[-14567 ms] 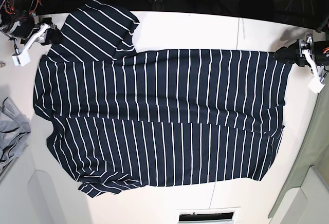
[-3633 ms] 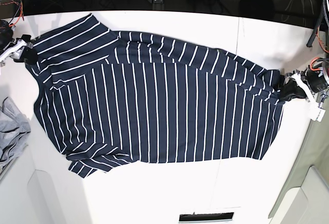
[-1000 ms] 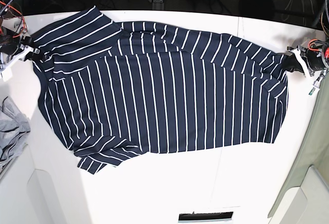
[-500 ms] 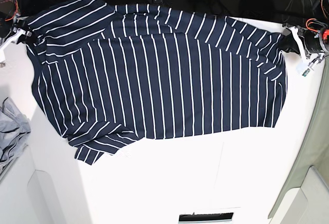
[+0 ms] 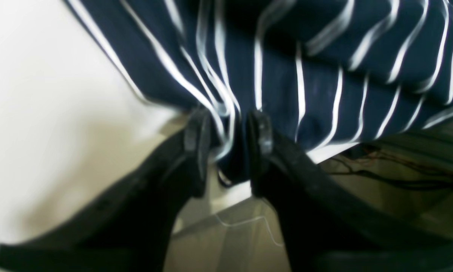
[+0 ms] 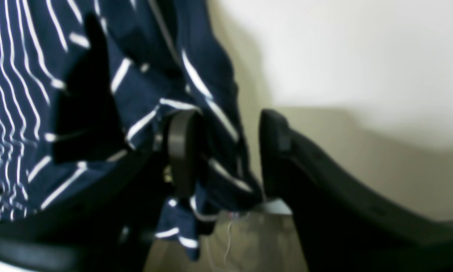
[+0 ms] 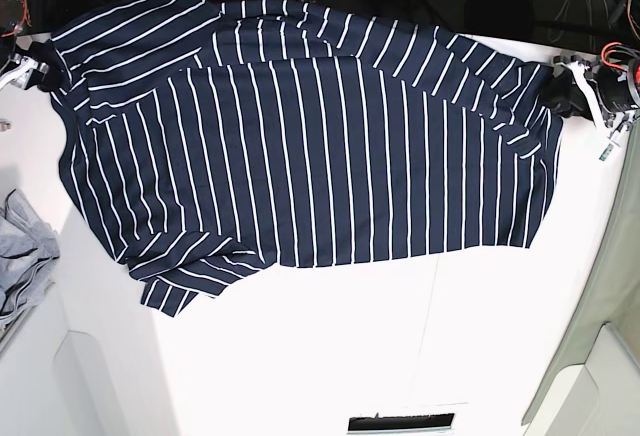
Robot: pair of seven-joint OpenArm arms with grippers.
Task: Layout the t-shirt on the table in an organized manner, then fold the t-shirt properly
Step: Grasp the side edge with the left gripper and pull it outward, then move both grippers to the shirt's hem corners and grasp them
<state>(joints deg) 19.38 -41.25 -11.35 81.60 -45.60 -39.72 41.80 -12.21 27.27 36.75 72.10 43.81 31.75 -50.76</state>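
Spread flat across the far half of the white bench (image 7: 330, 346): the dark navy t-shirt (image 7: 320, 156) with thin white stripes, reaching from about 9 o'clock to 3 o'clock in the base view. Far edge lying over the bench rim at 12 o'clock, against the dark background. A second layer folded along the top, its stripes slanting. One sleeve (image 7: 180, 281) crumpled toward 7 o'clock.

At 3 o'clock in the base view, left jaws at the shirt's corner. From the left wrist camera: set apart, a bunched fold of striped cloth lying between the two black pads (image 5: 198, 143), not squeezed flat. Blurred, so cannot tell whether the cloth touches both pads.

At 10 o'clock in the base view, right jaws at the opposite corner. From the right wrist camera: spread wide, cloth draped against one pad (image 6: 181, 151), a clear gap to the other, pale bench showing through it.

Beside the shirt at 8 o'clock, partly cut off by the picture's edge: a plain grey cloth (image 7: 22, 256). Along the 4 o'clock edge: a pale grey-green panel (image 7: 612, 286). Near half of the bench bare white, a thin faint seam running front to back on it.
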